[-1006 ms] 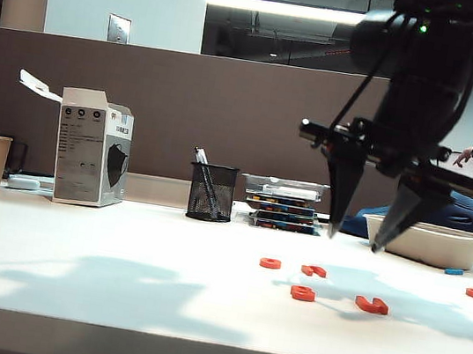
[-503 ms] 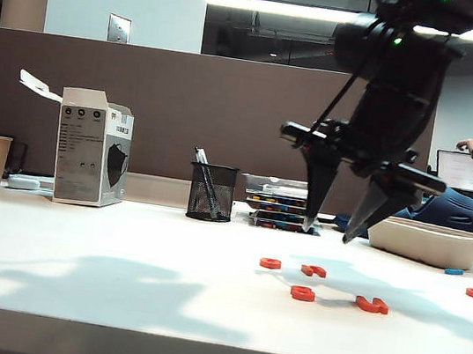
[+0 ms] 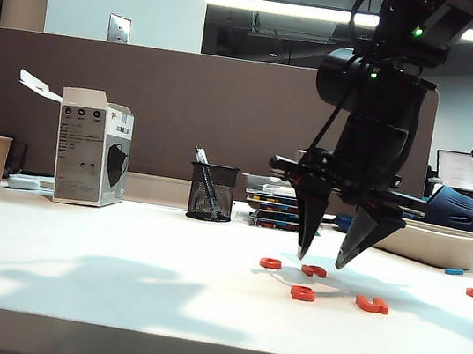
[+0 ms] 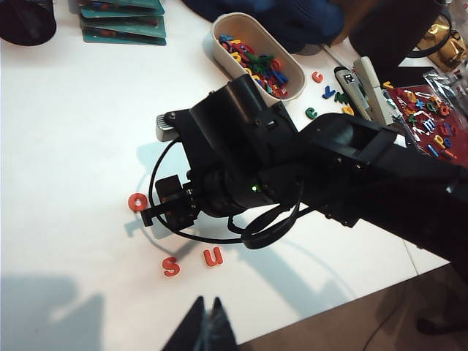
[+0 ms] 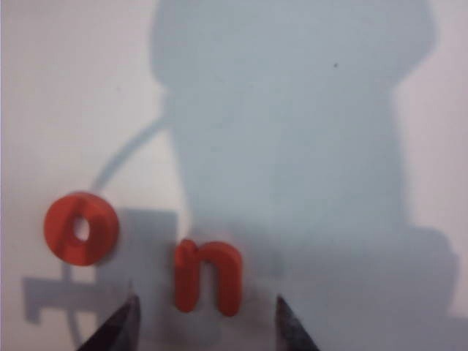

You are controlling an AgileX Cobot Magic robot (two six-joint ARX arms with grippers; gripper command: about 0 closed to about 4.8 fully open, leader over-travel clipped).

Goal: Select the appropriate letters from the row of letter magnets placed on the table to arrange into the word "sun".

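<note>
On the white desk [image 3: 118, 257], s [image 4: 171, 267] and u [image 4: 213, 257] are lying paired; n [image 5: 207, 276] is being straddled by the spread right end effector [image 5: 205, 322], ungripped; the left end effector [image 4: 208, 325] is pressed together.

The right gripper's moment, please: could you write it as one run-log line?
right gripper: open, straddling flat orange-red letter n | left gripper: shut, clear of letters | s, u side by side
</note>
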